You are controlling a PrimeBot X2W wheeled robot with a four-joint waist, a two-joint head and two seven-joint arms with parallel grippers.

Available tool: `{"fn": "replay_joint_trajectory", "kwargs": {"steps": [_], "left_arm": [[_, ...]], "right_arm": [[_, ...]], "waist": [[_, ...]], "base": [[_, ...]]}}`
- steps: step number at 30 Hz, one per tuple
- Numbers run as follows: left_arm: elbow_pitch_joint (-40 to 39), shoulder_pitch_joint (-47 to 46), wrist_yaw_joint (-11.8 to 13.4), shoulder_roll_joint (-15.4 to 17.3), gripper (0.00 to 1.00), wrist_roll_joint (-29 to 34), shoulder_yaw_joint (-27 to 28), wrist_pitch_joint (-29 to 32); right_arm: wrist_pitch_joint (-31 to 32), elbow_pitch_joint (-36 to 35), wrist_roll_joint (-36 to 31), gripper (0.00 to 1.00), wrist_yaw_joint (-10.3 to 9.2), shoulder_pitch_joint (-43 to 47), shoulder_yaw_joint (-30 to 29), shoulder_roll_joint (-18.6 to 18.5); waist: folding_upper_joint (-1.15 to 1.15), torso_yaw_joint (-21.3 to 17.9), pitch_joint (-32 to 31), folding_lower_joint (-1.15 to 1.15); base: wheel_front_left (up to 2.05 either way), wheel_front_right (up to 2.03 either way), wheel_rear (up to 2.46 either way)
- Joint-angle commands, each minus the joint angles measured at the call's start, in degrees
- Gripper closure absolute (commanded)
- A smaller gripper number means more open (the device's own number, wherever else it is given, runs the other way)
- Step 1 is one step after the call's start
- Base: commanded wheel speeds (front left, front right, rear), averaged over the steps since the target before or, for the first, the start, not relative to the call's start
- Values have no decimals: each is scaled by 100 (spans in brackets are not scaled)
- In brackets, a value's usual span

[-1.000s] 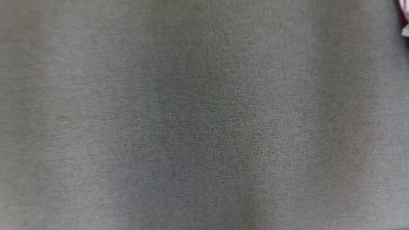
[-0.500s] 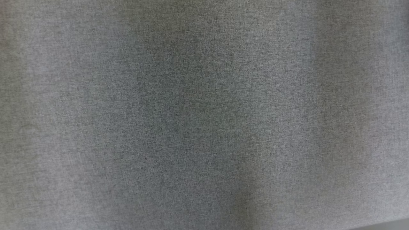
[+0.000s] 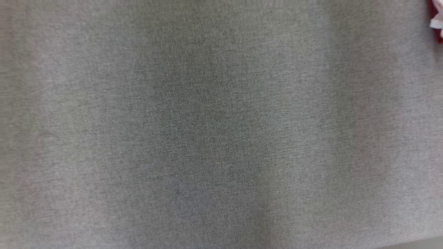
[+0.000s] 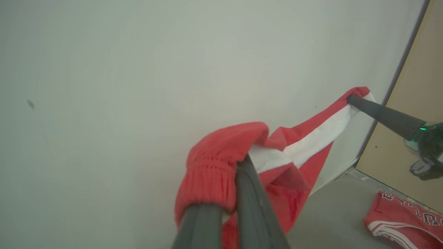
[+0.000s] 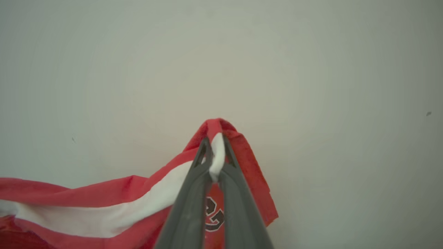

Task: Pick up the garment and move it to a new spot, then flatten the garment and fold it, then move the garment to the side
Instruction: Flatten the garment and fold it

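The garment (image 4: 304,141) is red with a broad white stripe and a ribbed red hem, held up and stretched between my two grippers in front of a pale wall. In the left wrist view my left gripper (image 4: 238,166) is shut on the ribbed hem. Further off, my right gripper (image 4: 351,100) pinches the far corner. In the right wrist view that right gripper (image 5: 215,145) is shut on a fold of the garment (image 5: 104,207), with black lettering just below the fingers. A small red and white bit of the garment (image 3: 436,20) shows at the head view's top right edge.
The grey cloth-covered table (image 3: 207,138) spreads below. A red piece with black lettering (image 4: 405,218) lies on it at the lower right; I cannot tell whether it belongs to the held garment. A pale wall (image 4: 138,86) and a wooden panel (image 4: 415,103) stand behind.
The head camera has swung away and back: the red and white bit left the top right edge and shows there again.
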Motion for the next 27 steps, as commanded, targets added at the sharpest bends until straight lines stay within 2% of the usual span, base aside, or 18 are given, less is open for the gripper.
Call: {"fn": "replay_joint_trajectory", "kwargs": {"steps": [1,5,10,14,15,20,21,27], "left_arm": [[-80,221,7,94,100,-73,-34,-78],[-536,1019,7,334,100,-205,-195,-311],[-1084,2223,51,547,100,-235,-96,-449],[-1703,3274,318,652,100,0,144,-465],[-2046,3966,438,615,100,138,263,-460],[-2785,5509,754,581,100,613,651,-462],[-3021,6098,831,552,100,730,851,-462],[-3386,7681,879,558,100,1117,1074,-456]], "right_arm": [[-11,-85,80,100,-13,232,68,4],[17,-676,545,100,-13,1095,337,-96],[136,-1525,1121,100,-13,2470,683,-370],[107,-2066,1414,100,-13,3609,894,-570],[56,-2331,1550,100,-13,4187,938,-680],[-41,-2925,1816,100,-13,5646,1029,-949],[-57,-3138,1896,100,-13,6189,1033,-1076],[69,-3732,1981,100,-13,7589,934,-1435]], "waist": [[0,10,-210,1],[0,29,-521,1],[0,60,-963,1],[0,101,-1357,1],[0,132,-1539,1],[0,166,-1965,1],[0,155,-2103,1],[0,106,-2387,1]], "base": [[0,0,0],[0,0,0],[0,0,0],[0,0,0],[0,0,0],[0,0,0],[0,0,0],[0,0,0]]}}
